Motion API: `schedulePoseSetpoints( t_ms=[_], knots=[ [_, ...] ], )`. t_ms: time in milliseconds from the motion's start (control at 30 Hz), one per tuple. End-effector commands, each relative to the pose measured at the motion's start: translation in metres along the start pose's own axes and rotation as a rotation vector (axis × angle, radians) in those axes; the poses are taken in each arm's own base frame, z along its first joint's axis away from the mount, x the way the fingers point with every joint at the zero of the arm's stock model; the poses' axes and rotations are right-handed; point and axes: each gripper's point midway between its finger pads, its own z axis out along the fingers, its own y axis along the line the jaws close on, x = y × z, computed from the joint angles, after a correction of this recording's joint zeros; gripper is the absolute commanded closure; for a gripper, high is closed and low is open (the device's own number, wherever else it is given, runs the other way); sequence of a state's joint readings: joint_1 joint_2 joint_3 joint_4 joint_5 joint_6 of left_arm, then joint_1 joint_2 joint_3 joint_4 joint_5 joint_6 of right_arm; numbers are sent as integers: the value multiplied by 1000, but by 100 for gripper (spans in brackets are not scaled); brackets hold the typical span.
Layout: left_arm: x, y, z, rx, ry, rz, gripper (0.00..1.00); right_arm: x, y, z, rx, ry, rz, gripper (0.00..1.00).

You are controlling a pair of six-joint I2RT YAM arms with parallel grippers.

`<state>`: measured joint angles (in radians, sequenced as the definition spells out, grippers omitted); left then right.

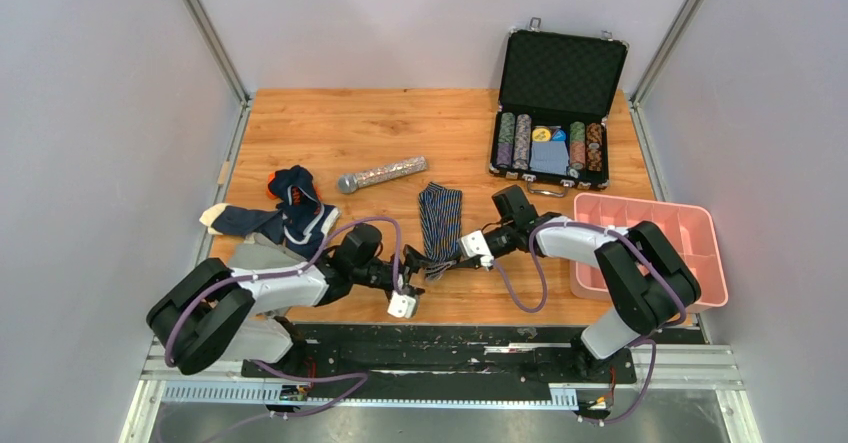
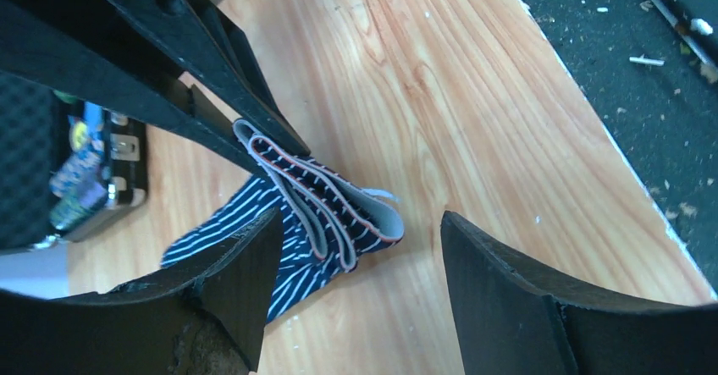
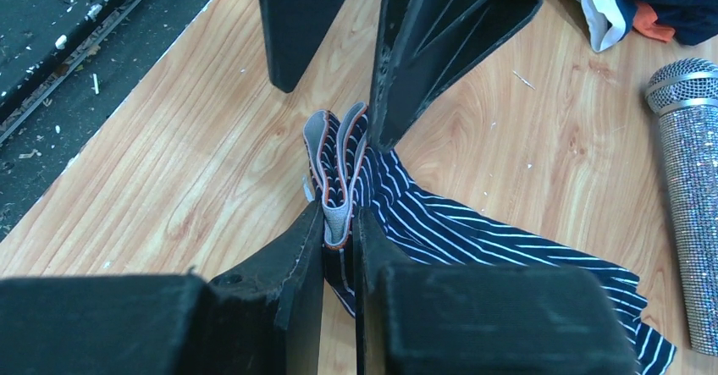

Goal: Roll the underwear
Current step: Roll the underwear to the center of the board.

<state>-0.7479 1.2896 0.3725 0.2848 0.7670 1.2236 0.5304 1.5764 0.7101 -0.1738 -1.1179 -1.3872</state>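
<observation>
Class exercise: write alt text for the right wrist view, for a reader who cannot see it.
The right gripper pinches the folded waistband end of striped navy underwear on a wooden table. The left gripper stands open beyond it; a glittery microphone lies at right.

The left arm (image 1: 255,285) and right arm (image 1: 585,238) are the same build: light grey shells, chunky black joints, and a purple cable (image 1: 523,308) looping along each. The fingers (image 2: 508,299) are matte black wedges with scuffed edges and ribbed outsides.
</observation>
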Motion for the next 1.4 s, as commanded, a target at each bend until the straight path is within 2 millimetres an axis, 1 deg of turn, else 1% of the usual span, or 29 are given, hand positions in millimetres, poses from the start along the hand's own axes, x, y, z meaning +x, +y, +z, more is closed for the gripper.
schedulePoseSetpoints(
  t_ms=[0, 33, 133, 267, 333, 467, 500, 600, 633, 667, 700, 733, 833, 867, 933, 1067, 1167, 1300, 1367],
  knots=[
    [8, 19, 10, -128, 71, -126, 24, -13, -3, -2, 20, -43, 4, 94],
    [5, 24, 13, -153, 65, -113, 24, -14, -3, -2, 20, -44, 5, 94],
    [13, 30, 17, -203, 103, -133, 23, -15, -1, -3, 20, -45, 12, 94],
    [20, 29, 23, -212, 128, -134, 23, -16, 0, -3, 22, -44, 19, 94],
    [24, 27, 24, -209, 137, -131, 25, -16, 0, -4, 23, -42, 21, 94],
    [25, 24, 24, -205, 139, -133, 33, -15, 2, -4, 21, -41, 25, 94],
    [23, 26, 23, -209, 136, -131, 39, -15, 2, -4, 21, -39, 26, 94],
    [20, 23, 22, -187, 133, -142, 50, -13, 5, -4, 15, -35, 30, 94],
    [18, 24, 21, -187, 129, -143, 58, -12, 7, -4, 14, -32, 28, 94],
    [19, 21, 21, -177, 135, -151, 61, -12, 8, -4, 12, -30, 27, 94],
    [19, 20, 20, -173, 138, -157, 67, -12, 9, -4, 11, -28, 28, 94],
    [18, 20, 20, -173, 138, -159, 69, -11, 10, -4, 9, -27, 31, 94],
    [18, 22, 19, -165, 144, -186, 86, -11, 14, -5, 5, -20, 46, 94],
    [17, 22, 19, -161, 145, -196, 95, -11, 16, -6, 3, -17, 51, 94],
    [15, 21, 20, -130, 154, -240, 100, -11, 18, -7, 7, -8, 69, 94],
    [13, 19, 15, -81, 196, -398, 100, -18, 18, -13, 30, -2, 169, 94],
    [12, 18, 7, -50, 210, -607, 100, -28, 21, -17, 47, -12, 307, 94],
    [2, 15, 6, 3, 152, -777, 100, -40, 32, -19, 39, -43, 445, 97],
    [1, 8, 7, 34, 140, -847, 100, -44, 40, -18, 27, -63, 483, 97]
  ],
)
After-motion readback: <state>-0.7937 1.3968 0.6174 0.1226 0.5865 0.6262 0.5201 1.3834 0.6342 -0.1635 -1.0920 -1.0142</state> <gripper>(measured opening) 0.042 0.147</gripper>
